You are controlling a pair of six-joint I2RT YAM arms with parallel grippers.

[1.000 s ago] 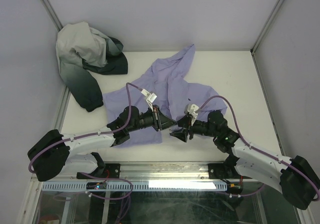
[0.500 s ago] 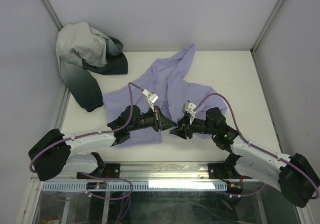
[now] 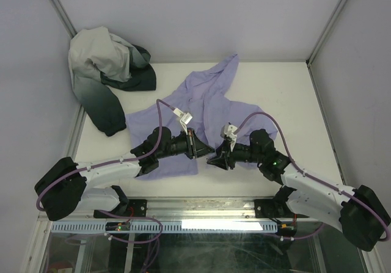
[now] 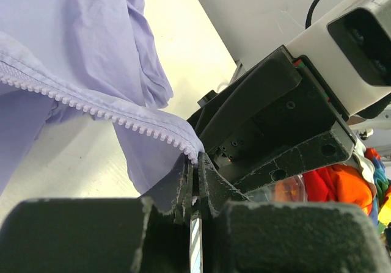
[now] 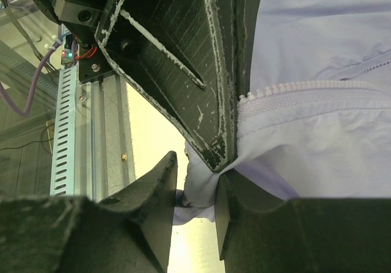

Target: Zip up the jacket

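Since a second ago the right gripper (image 3: 214, 159) has moved only slightly, staying about as close to the left gripper (image 3: 201, 149), which has hardly shifted. The two tips now sit just beside each other over the near hem of the jacket (image 3: 214, 96).

Seen from the left wrist, the left gripper (image 4: 194, 176) is pressed tight on the end of one zipper edge, and the row of teeth (image 4: 122, 121) runs away from the fingertips to the left. Beyond them the jacket (image 4: 73, 41) hangs in loose folds. The black body of the right gripper (image 4: 275, 132) looms just past the fingertips on the right.

Seen from the right wrist, the right gripper (image 5: 197, 190) has its fingers a narrow gap apart with a bunched corner of the jacket (image 5: 317, 41) in that gap. Whether they actually clamp it I cannot tell. Just above them, the left gripper (image 5: 183, 59) pins the zipper teeth (image 5: 293, 88).

Far beyond both sets of fingers, a white and green garment (image 3: 104, 71) lies crumpled in the back left corner of the table (image 3: 281, 90).
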